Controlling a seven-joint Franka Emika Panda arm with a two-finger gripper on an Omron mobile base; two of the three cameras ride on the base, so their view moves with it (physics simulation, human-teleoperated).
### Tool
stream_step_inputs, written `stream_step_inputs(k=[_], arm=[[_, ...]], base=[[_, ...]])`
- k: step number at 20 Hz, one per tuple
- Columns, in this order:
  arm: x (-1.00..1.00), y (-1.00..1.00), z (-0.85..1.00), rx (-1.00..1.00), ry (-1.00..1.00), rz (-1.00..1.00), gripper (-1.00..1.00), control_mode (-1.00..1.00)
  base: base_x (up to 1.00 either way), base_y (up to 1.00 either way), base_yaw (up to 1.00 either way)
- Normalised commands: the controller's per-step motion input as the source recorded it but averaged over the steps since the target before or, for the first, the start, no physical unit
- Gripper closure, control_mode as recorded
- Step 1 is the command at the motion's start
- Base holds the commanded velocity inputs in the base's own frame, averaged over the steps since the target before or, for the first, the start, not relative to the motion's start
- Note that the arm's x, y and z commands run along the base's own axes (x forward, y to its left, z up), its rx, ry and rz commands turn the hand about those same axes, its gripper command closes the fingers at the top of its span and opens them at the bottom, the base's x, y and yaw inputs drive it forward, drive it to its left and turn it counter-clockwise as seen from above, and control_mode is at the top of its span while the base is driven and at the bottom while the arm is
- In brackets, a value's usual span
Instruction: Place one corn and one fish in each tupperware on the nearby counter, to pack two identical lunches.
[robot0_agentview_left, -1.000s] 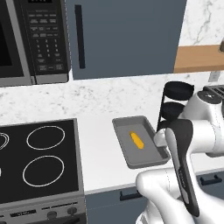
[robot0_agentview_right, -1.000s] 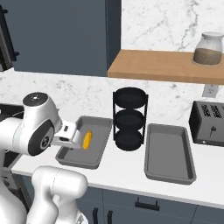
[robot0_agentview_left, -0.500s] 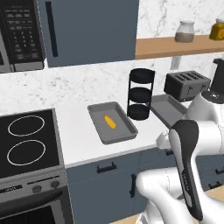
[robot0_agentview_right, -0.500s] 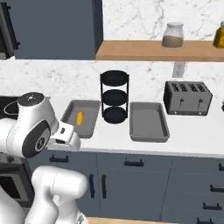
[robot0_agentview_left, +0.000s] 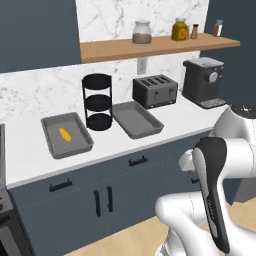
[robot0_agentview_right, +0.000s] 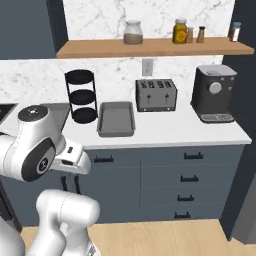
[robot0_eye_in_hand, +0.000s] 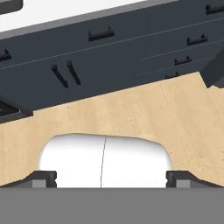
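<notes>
We are backing away from the counter (robot0_agentview_left: 30, 150), tool (robot0_eye_in_hand: 111, 177) spread apart and carrying nothing; 1 corn (robot0_agentview_left: 64, 134) is lying in the left tupperware (robot0_agentview_left: 75, 148), the right tupperware (robot0_agentview_left: 137, 120) is waiting bare.

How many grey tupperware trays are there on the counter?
2. One tupperware stands left of the black rack and holds a corn; the other tupperware stands right of the rack, in front of the toaster.

On the white counter (robot0_agentview_left: 150, 142), one grey tupperware (robot0_agentview_left: 66, 134) left of the black rack (robot0_agentview_left: 98, 102) holds a yellow corn (robot0_agentview_left: 64, 134); the other tupperware (robot0_agentview_left: 136, 119), right, lies empty.
</notes>
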Motion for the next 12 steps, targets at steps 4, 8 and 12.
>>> stream_step_inputs(k=[4, 8, 12], arm=[[0.0, 0.0, 0.0, 0.0, 0.0, 0.0, -1.0, 1.0], [0.0, 0.0, 0.0, 0.0, 0.0, 0.0, -1.0, 1.0], [0.0, 0.0, 0.0, 0.0, 0.0, 0.0, -1.0, 1.0]], base=[[0.0, -1.0, 0.18], [0.0, -1.0, 0.32], [0.0, -1.0, 0.41]])
